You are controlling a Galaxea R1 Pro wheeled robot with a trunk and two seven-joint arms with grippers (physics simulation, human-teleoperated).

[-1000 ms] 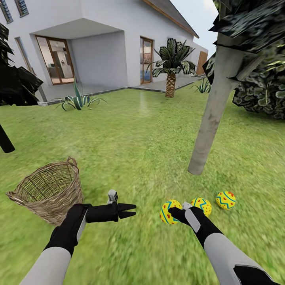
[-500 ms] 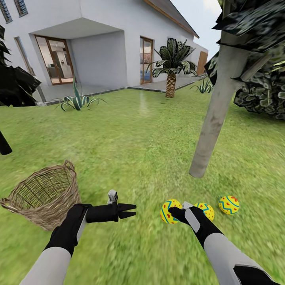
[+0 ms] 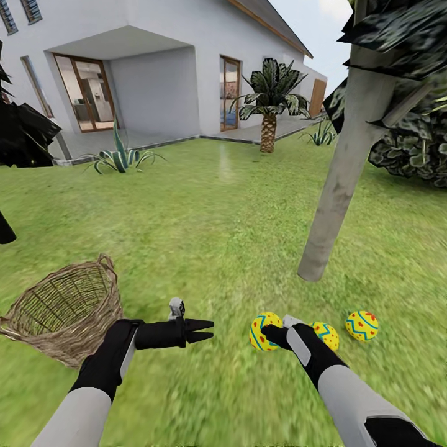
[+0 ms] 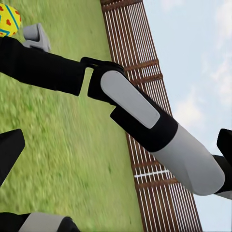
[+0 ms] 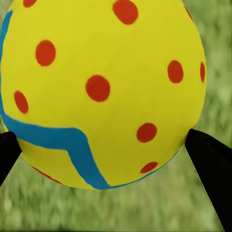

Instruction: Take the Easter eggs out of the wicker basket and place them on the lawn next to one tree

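Observation:
My right gripper (image 3: 268,333) is shut on one yellow Easter egg (image 3: 261,332), low over the lawn (image 3: 205,236); the right wrist view has this egg (image 5: 101,92) between the two black fingertips (image 5: 212,166). Two more Easter eggs (image 3: 327,336) (image 3: 362,325) lie on the grass near the foot of the pale grey tree trunk (image 3: 338,186). The wicker basket (image 3: 65,307) stands tilted at the left, and no egg shows in the part of its inside that I see. My left gripper (image 3: 206,329) hangs open and empty between basket and eggs.
A white house (image 3: 155,68) with glass doors stands at the back, with a small palm (image 3: 268,118) and a spiky plant (image 3: 121,158) before it. Dark foliage (image 3: 25,133) hangs at the left. A brown slatted fence (image 4: 145,72) shows in the left wrist view.
The whole view has shifted: basket drifts left, the tree and the two lying eggs drift right. Both arms keep their pose, the right one still holding its egg.

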